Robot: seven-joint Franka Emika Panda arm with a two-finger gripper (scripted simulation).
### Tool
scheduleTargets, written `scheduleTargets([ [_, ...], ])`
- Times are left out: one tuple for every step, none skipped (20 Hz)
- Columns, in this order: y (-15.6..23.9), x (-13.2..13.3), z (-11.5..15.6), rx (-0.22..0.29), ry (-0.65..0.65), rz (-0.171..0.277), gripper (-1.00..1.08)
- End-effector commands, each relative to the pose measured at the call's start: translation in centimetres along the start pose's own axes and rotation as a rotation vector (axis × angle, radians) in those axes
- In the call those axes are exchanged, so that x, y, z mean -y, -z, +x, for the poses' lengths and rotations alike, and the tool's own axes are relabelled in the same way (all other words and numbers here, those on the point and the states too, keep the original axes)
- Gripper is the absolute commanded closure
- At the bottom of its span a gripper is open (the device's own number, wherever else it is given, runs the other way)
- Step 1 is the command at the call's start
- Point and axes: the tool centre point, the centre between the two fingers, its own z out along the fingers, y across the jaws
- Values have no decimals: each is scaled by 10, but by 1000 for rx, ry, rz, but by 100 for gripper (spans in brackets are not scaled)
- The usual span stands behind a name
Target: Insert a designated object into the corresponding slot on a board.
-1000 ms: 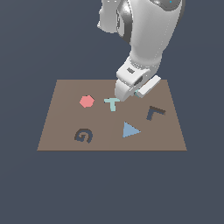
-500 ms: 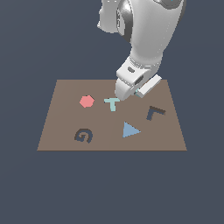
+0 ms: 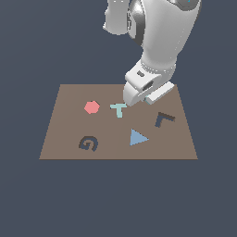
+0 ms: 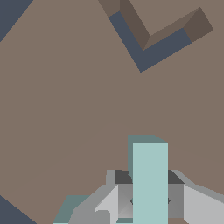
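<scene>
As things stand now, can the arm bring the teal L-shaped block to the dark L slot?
Probably yes. The tool grips the L-shaped block, and only bare board lies between it and the L slot.

My claw (image 3: 147, 99) is low over the far part of the brown board (image 3: 65, 125), and a small teal piece (image 3: 147, 99) shows just under it; the jaws hold it. On the board lie a red hexagon (image 3: 92, 107), a teal T (image 3: 119, 109) and a blue triangle (image 3: 137, 138). Two dark recesses are there: an L (image 3: 163, 120) towards the exterior view's right and a G (image 3: 88, 143) towards its left.
</scene>
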Motion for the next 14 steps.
scheduleTargets([
  [0,2,5,0,-46,0,108],
  [1,2,7,0,-67,0,108],
  [1,3,9,0,-90,0,108],
  [1,4,11,0,-115,0,108],
  [1,4,14,-1,-141,0,108],
  [1,5,17,-1,-168,0,108],
  [2,5,20,-1,-197,0,108],
  [2,6,23,-1,-228,0,108],
  [2,6,26,-1,-260,0,108],
  [2,6,30,-1,-294,0,108],
  [2,6,33,-1,-330,0,108],
  [3,6,37,-1,-367,0,108],
  [3,6,41,-1,-406,0,108],
  [3,6,45,-1,-446,0,108],
])
